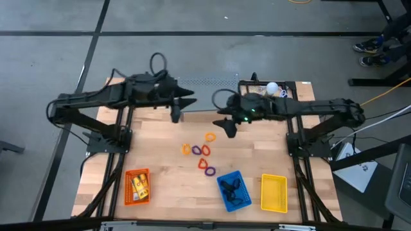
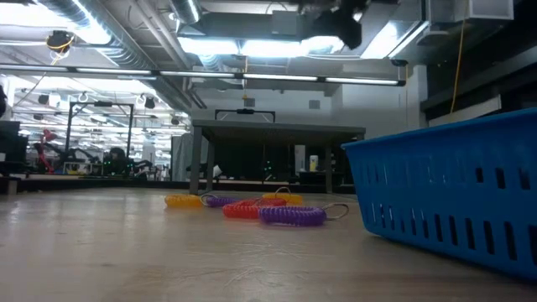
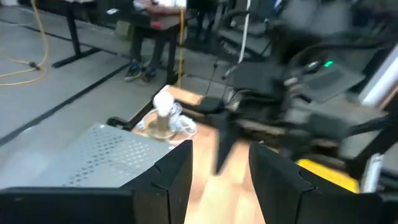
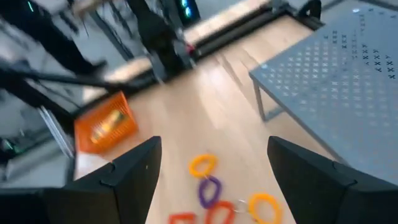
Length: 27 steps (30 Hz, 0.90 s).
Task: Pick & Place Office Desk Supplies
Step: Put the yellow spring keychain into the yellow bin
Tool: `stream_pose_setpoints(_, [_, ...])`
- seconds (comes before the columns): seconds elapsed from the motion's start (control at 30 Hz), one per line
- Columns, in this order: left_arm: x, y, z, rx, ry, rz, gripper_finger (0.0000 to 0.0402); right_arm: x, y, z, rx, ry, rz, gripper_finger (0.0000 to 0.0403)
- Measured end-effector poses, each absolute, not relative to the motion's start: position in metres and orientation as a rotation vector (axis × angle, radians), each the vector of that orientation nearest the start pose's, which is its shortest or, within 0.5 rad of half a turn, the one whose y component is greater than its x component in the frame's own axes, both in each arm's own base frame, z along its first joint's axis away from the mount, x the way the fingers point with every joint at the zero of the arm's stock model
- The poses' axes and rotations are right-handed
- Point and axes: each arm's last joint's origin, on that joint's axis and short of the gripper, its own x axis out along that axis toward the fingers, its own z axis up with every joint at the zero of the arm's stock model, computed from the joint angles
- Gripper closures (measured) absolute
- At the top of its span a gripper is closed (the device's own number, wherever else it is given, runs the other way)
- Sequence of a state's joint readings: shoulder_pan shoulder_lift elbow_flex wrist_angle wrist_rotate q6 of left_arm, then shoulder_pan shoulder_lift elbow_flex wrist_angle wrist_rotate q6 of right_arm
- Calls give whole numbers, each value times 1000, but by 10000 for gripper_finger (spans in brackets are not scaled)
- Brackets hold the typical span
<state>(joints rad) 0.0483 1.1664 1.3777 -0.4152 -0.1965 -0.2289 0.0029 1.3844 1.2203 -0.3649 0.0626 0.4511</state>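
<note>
Looking down on your table (image 1: 167,186), you see both arms raised over its far half, well apart from the supplies. Your left gripper (image 1: 176,115) hangs near the grey perforated shelf (image 1: 204,81), fingers parted with nothing between them. Your right gripper (image 1: 230,128) hangs with jaws spread wide, also empty. Orange and purple loops (image 1: 201,153) lie scattered mid-table, just in front of your right gripper. Nearer the front edge, yellow-orange packets (image 1: 139,185) sit in the orange basket (image 1: 128,193), black clips (image 1: 232,188) in the blue basket (image 1: 225,203), and the yellow basket (image 1: 273,192) stands beside it
</note>
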Motion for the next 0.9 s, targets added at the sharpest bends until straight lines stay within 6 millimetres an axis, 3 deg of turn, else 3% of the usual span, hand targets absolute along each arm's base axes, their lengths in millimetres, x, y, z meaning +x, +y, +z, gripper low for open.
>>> stream_pose_setpoints(0.17, [214, 4, 390, -304, 143, 378, 247, 321, -17, 318, 356, 686, -138, 108])
stream_pose_setpoints(0.47, [174, -24, 299, -456, 0, 462, 252, 335, -26, 301, 412, 752, -215, 108])
stream_pose_setpoints(0.73, [153, -33, 255, -537, 77, 335, 266, 362, -27, 246, 491, 926, -244, 108])
stream_pose_setpoints(0.9, [145, -36, 234, -599, 143, 237, 267, 373, -16, 221, 591, 1015, -196, 108])
